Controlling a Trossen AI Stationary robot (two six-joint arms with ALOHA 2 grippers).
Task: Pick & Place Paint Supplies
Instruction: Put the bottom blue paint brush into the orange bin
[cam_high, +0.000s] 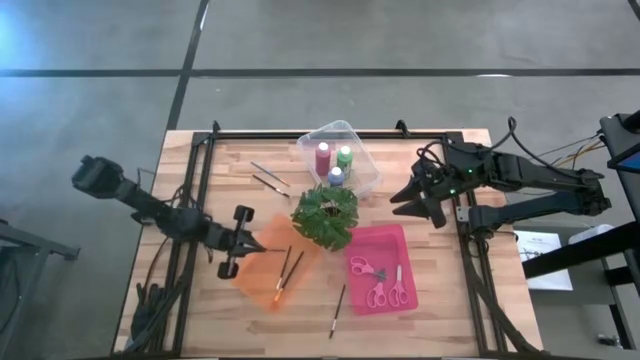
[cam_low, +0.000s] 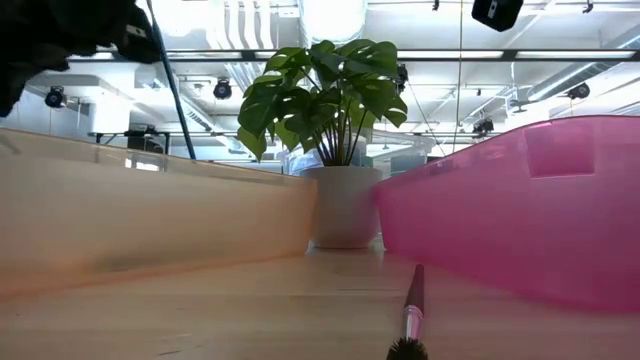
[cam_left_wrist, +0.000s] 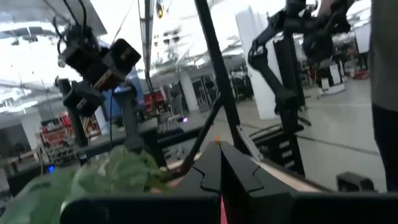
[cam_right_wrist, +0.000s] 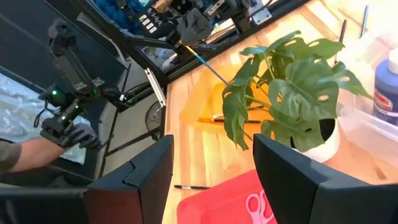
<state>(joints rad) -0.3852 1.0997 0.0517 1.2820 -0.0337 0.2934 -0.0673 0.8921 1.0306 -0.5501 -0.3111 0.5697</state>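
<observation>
My left gripper (cam_high: 258, 243) hovers over the left end of the orange tray (cam_high: 262, 282), shut on a thin paintbrush (cam_right_wrist: 208, 65). Two more brushes (cam_high: 287, 268) lie in that tray. Two others (cam_high: 270, 180) lie on the table beyond it, and one (cam_high: 338, 310) lies near the front edge. The maroon (cam_high: 322, 155), green (cam_high: 344, 156) and blue (cam_high: 335, 176) paint bottles stand in the clear tray (cam_high: 362, 150). Pink-handled scissors (cam_high: 385, 285) lie in the pink tray (cam_high: 390, 240). My right gripper (cam_right_wrist: 211, 180) hangs open at the right, above the table. My left gripper pinches one end of the paintbrush (cam_right_wrist: 186, 46) between its shut fingertips. The fingers come about level from the table's left side. The brush runs on past the fingertips toward the plant, roughly in line with them. It is lifted clear above the orange tray.
A potted leafy plant (cam_high: 325, 215) stands mid-table between the three trays. Black frame rails (cam_high: 200, 170) run along the table's left, far and right sides. A person's gloved hand (cam_right_wrist: 71, 134) shows beyond the table's front side.
</observation>
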